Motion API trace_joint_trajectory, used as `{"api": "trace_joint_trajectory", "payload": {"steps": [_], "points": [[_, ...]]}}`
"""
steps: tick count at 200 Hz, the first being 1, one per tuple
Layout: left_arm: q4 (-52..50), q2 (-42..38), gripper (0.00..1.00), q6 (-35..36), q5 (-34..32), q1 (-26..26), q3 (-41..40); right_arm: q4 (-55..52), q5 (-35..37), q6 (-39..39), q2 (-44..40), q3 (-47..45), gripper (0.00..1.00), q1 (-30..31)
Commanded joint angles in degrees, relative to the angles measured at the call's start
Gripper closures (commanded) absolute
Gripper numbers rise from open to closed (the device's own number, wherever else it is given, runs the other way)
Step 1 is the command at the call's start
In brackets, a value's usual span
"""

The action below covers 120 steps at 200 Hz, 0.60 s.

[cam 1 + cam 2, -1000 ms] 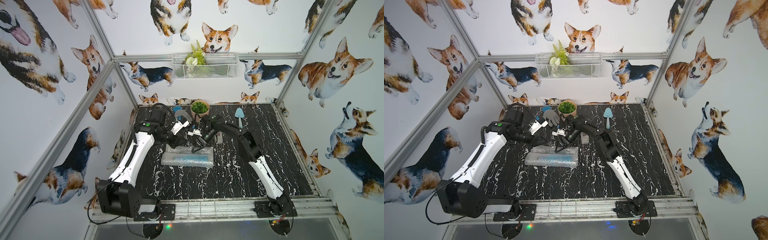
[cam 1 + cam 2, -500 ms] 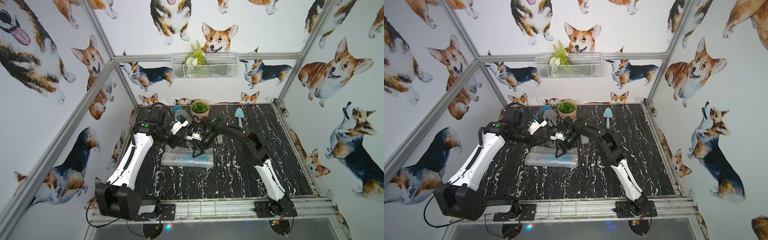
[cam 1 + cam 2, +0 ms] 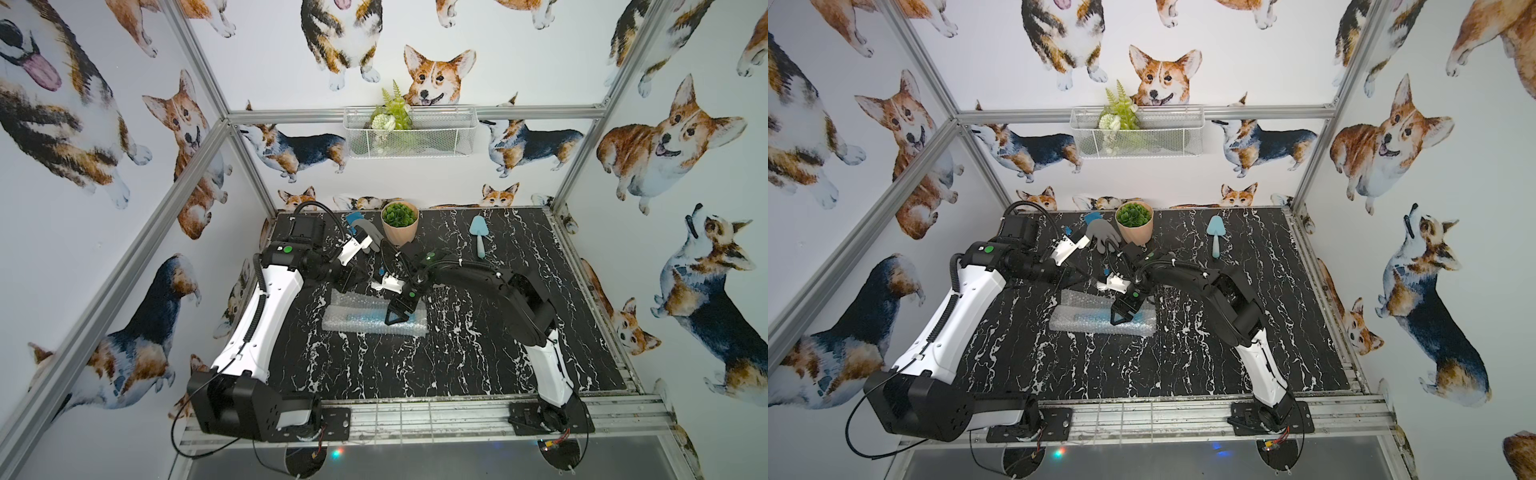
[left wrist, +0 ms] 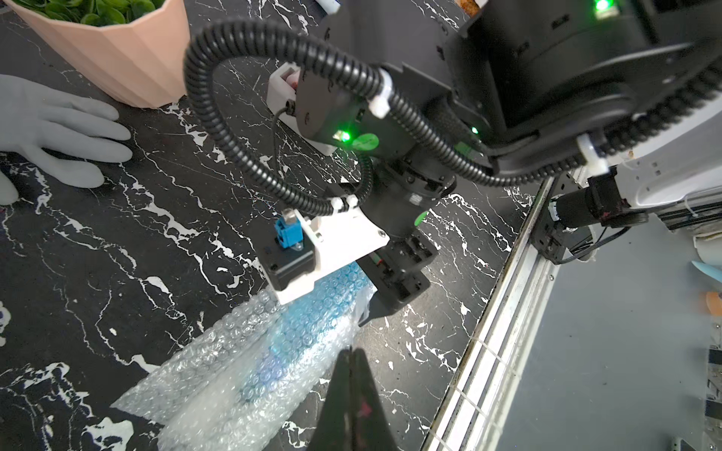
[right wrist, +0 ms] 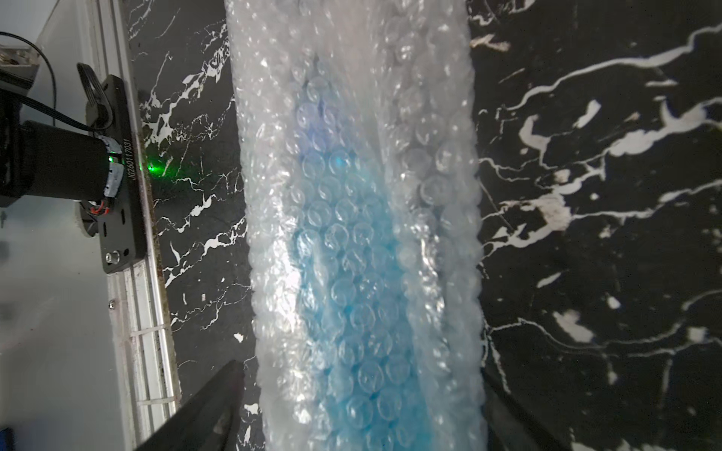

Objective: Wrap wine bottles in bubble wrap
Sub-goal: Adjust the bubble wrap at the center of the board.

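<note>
Wine bottle [image 3: 368,318], blue showing through, lies rolled in the bubble wrap [image 3: 349,329] mid-way across the tabletop [image 3: 457,365], parallel to its front edge. Right gripper [image 3: 397,321] straddles the roll, jaws wide, holding nothing. The left gripper [image 4: 351,365] is pinched closed and empty, near the roll's far side. Likely risk: the loose outer flap springs back, or the bottle slides out an unsealed end if tilted. At the far edge a pink pot [image 3: 399,239] holds a green plant [image 3: 399,214]. The wall basket [image 3: 440,139] holds fern [image 3: 395,106].

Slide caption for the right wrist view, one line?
Open right hand straddles the rolled bubble wrap on the marble table, blue bottle showing through.
</note>
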Motion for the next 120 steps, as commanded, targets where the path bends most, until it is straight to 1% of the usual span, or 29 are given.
{"api": "trace_joint_trajectory", "payload": {"steps": [1, 47, 85, 120], "points": [[-0.4, -0.2, 1.0, 0.3, 0.1, 0.4, 0.5, 5.2, 4.9, -2.1, -2.1, -2.5, 0.11, 1.1], [-0.5, -0.6, 1.0, 0.0, 0.1, 1.4, 1.0, 11.2, 7.8, -3.4, -5.5, -8.8, 0.11, 2.5], [-2.0, -2.5, 1.0, 0.3, -2.6, 3.5, 0.5, 15.3, 9.8, -5.5, -7.6, -12.5, 0.14, 3.3], [-2.2, -3.4, 1.0, -1.5, -5.5, 5.6, 0.4, 20.5, 15.4, -8.5, -9.9, -16.8, 0.18, 4.9]]}}
